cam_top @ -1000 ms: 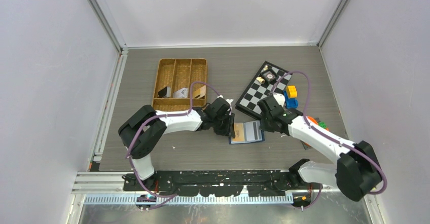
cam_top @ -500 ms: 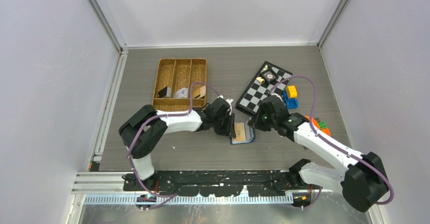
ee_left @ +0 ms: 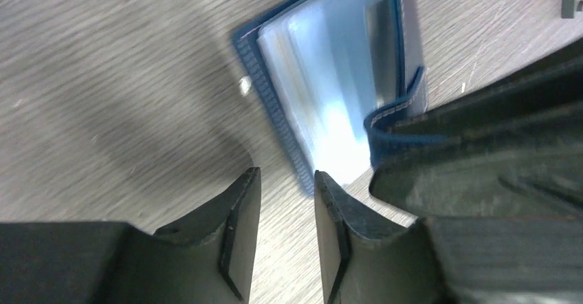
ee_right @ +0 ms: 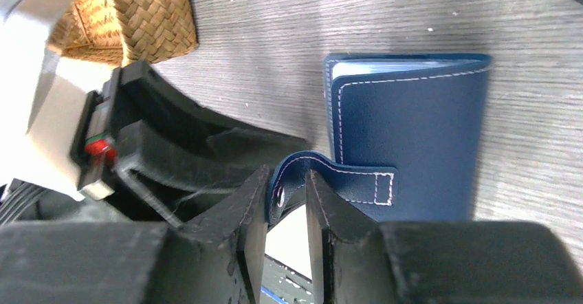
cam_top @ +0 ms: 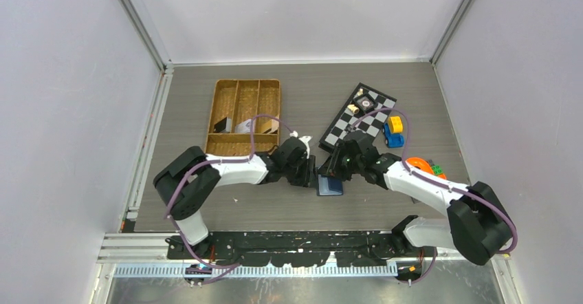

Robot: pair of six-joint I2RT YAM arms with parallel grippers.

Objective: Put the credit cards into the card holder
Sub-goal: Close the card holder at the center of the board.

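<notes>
Closing the holder [cam_top: 331, 186] is judged to be the step in hand. It is seen only partly folded on the table [cam_top: 275, 208], between the 2 grippers, with the tray [cam_top: 245, 81] farther back on the left.

In the right wrist view the tab [ee_right: 330, 173] is not yet pressed down. Its end curls off the cover into the narrow gap of the right gripper [ee_right: 287, 180]. Whether the tab is pinched there or merely lies loose cannot be told. The left gripper [ee_left: 287, 175] is held just beside the holder's corner, its jaws slightly parted with nothing between them.

Light-blue pockets are shown at the holder's edge, but no card can be made out in them. 3 small pieces [cam_top: 245, 126] are seen in the tray; they are too small for it to be told whether they are cards.

The next move is judged to call for the tab to be laid over and pressed flat until it snaps. The holder should be steadied by the left gripper so that it is not pushed along the table.
</notes>
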